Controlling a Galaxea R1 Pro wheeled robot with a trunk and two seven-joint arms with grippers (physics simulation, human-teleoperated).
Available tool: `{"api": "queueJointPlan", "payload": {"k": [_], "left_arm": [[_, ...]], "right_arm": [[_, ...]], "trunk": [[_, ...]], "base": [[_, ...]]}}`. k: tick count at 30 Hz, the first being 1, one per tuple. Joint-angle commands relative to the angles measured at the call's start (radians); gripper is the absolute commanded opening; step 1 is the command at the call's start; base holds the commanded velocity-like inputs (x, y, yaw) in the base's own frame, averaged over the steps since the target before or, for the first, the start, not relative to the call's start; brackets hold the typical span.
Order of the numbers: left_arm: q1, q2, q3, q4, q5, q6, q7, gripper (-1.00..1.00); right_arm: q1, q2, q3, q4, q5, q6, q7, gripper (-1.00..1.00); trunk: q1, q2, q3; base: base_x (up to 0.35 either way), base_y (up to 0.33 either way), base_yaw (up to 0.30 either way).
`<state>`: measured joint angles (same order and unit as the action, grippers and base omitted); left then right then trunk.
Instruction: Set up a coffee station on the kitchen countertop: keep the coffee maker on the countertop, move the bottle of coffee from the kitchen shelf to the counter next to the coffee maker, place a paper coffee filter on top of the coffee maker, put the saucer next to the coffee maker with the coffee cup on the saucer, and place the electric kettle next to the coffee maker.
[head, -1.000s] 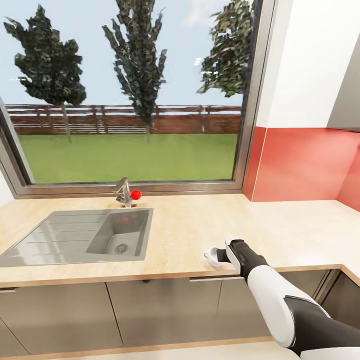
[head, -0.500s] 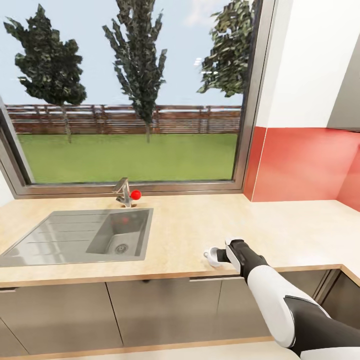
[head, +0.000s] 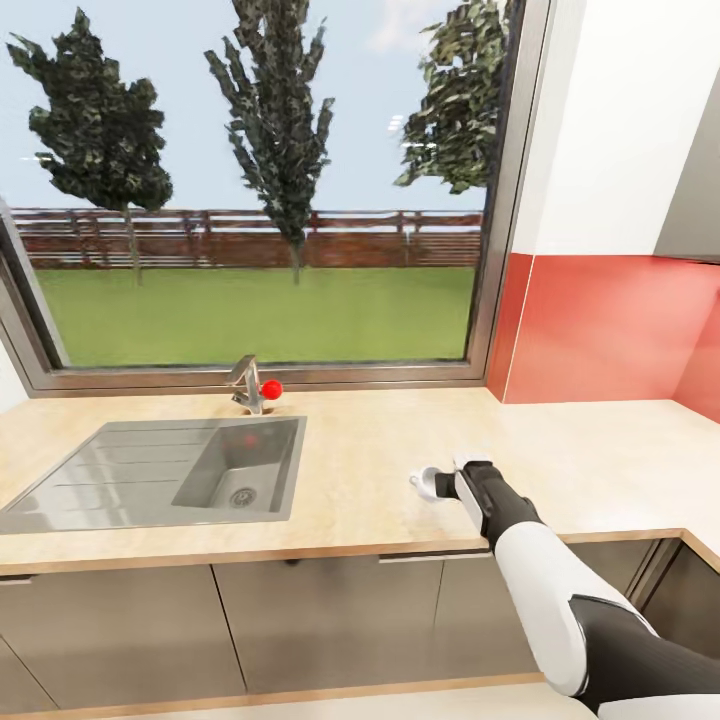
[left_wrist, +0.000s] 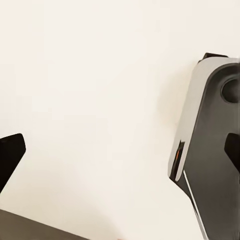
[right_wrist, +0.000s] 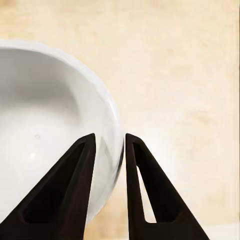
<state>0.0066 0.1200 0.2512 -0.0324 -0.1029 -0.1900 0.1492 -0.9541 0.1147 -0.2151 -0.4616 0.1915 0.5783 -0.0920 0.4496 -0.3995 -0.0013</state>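
**Right hand gripping coffee cup at front of bench**

Head view, left to right. A steel sink (head: 160, 478) is set into the kitchen countertop (head: 350, 480), called the bench here, in the lower left of the frame. A tap (head: 246, 385) with a red knob stands behind the sink, below the window (head: 260, 190). Right of centre, the coffee cup (head: 432, 484) sits near the bench's front edge, handle toward the sink. The right hand (head: 458, 482) meets the cup from the lower right. A red backsplash (head: 600, 325) fills the right side.

Right wrist view: the two dark fingers (right_wrist: 75, 190) stand narrow, pinching the wall of the coffee cup (right_wrist: 45, 125), one inside the rim, one outside.

Left wrist view: the left hand (left_wrist: 120, 150) spreads wide, its fingertips at opposite frame edges, holding nothing.
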Motion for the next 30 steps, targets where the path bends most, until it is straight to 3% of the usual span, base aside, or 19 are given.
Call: {"api": "queueJointPlan", "payload": {"k": [1, 8, 13, 18, 30], "left_arm": [[0.001, 0.000, 0.007, -0.001, -0.011, -0.002, 0.003, 1.00], [0.000, -0.001, 0.007, -0.001, -0.011, -0.002, 0.003, 1.00], [0.000, -0.003, 0.010, -0.001, -0.010, -0.001, 0.003, 1.00], [0.000, -0.003, 0.016, -0.003, -0.006, 0.000, 0.004, 1.00], [0.000, -0.005, 0.020, -0.003, -0.003, -0.004, 0.004, 1.00]], "right_arm": [[0.000, 0.003, -0.007, -0.018, 0.008, 0.004, 0.005, -1.00], [0.000, 0.032, -0.002, -0.102, 0.009, 0.005, 0.005, -1.00], [0.000, 0.051, 0.041, -0.115, 0.009, 0.005, 0.006, -1.00], [0.000, 0.060, 0.059, -0.117, 0.008, 0.005, 0.006, -1.00], [0.000, 0.060, 0.060, -0.120, 0.009, 0.006, 0.006, -1.00]], "trunk": [[0.000, 0.000, 0.000], [0.000, 0.000, 0.000], [0.000, 0.000, 0.000], [0.000, 0.000, 0.000], [0.000, 0.000, 0.001]], "base": [[0.000, 0.000, 0.000], [0.000, 0.000, 0.000], [0.000, 0.000, 0.000], [0.000, 0.000, 0.000], [0.000, 0.000, 0.021]]}}
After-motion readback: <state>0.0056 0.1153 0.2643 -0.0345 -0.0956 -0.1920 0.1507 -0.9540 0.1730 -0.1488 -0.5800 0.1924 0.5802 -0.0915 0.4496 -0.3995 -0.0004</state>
